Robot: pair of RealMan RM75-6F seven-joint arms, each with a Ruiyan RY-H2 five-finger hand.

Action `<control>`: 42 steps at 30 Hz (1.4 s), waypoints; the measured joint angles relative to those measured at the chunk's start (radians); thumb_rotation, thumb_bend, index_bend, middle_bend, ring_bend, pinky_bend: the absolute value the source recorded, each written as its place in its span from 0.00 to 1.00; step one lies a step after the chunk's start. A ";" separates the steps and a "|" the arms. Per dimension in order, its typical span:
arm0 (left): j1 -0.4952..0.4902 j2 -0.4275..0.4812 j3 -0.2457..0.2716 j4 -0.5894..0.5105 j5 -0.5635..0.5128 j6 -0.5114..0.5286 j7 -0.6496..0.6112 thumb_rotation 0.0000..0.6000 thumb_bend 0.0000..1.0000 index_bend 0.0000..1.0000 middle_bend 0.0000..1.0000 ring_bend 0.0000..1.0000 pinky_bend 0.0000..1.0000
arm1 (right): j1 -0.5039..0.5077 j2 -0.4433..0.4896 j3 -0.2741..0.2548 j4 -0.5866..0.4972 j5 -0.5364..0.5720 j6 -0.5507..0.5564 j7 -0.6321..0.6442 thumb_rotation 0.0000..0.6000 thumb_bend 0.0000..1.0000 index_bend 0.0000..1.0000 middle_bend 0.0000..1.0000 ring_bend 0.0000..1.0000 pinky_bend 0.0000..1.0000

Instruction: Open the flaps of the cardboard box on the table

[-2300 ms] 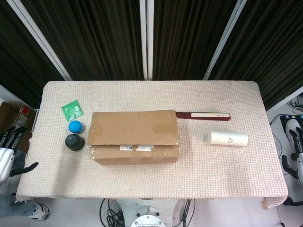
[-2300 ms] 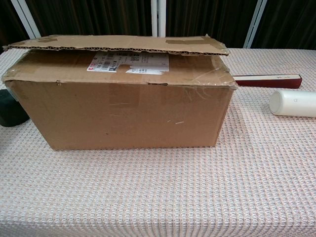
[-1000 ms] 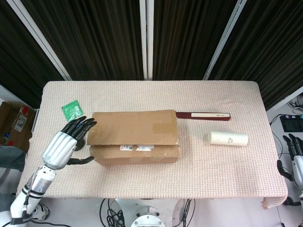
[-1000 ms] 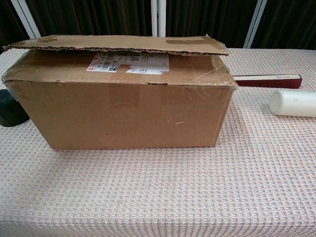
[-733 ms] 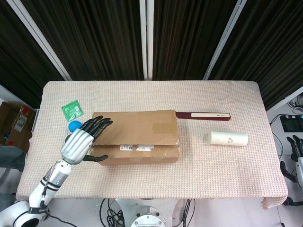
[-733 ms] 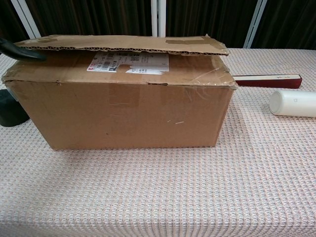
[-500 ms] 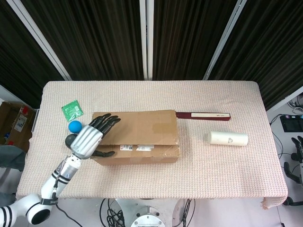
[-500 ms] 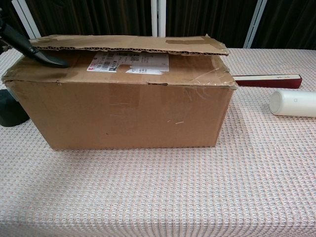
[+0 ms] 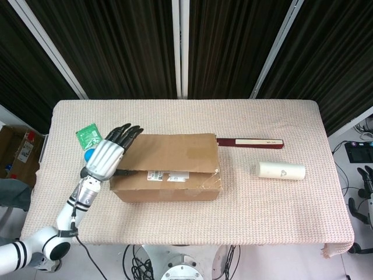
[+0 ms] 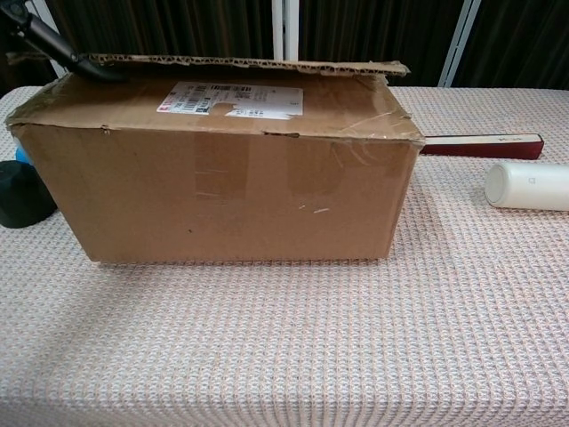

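One box [image 9: 166,165] sits mid-table, and the open left hand [image 9: 108,156] pushes up its upper flap [image 9: 172,151] at the left end, fingers on top and thumb beneath. One green packet [image 9: 88,137], one blue ball [image 9: 88,156] and one dark cup [image 10: 21,193] crowd that side. One red stick [image 9: 250,142] and one white cylinder [image 9: 280,170] lie right. Only the right hand's [image 9: 368,189] edge shows; grip unclear.

The big brown cardboard box [image 9: 166,169] is wearing a white paper label [image 10: 233,99] with tiny black print and shiny clear tape. The woven tablecloth [image 9: 186,219] is showing pale pink and white dots. At 9 o'clock from the box, a bright blue ball [image 9: 87,156] is peeking out, with a green packet [image 9: 88,137] at 10 o'clock. At 3 o'clock a white tube [image 9: 280,171] is shining, and a dark red and cream strip [image 9: 250,142] is lying at 2 o'clock. The silver and black left hand [image 9: 109,155] is gleaming.
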 measured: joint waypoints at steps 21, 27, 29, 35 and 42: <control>-0.188 -0.013 -0.156 0.173 -0.150 -0.057 0.048 1.00 0.15 0.07 0.09 0.06 0.17 | 0.023 -0.004 0.007 -0.013 0.025 -0.045 -0.049 1.00 0.40 0.00 0.00 0.00 0.00; -0.249 -0.101 -0.173 0.313 -0.216 -0.069 0.081 1.00 0.15 0.06 0.09 0.06 0.17 | 0.020 0.002 0.008 -0.020 0.032 -0.044 -0.051 1.00 0.40 0.00 0.00 0.00 0.00; -0.265 -0.121 -0.173 0.349 -0.242 -0.076 0.099 1.00 0.15 0.06 0.09 0.06 0.17 | 0.019 0.002 0.009 -0.019 0.032 -0.041 -0.049 1.00 0.40 0.00 0.00 0.00 0.00; -0.272 -0.122 -0.158 0.352 -0.281 -0.078 0.150 1.00 0.15 0.06 0.09 0.06 0.17 | 0.018 0.006 0.012 -0.020 0.025 -0.032 -0.038 1.00 0.37 0.00 0.00 0.00 0.00; -0.212 -0.047 -0.153 0.197 -0.317 -0.054 0.124 1.00 0.14 0.06 0.09 0.06 0.17 | 0.026 0.021 0.021 -0.037 0.023 -0.028 -0.051 1.00 0.38 0.00 0.00 0.00 0.00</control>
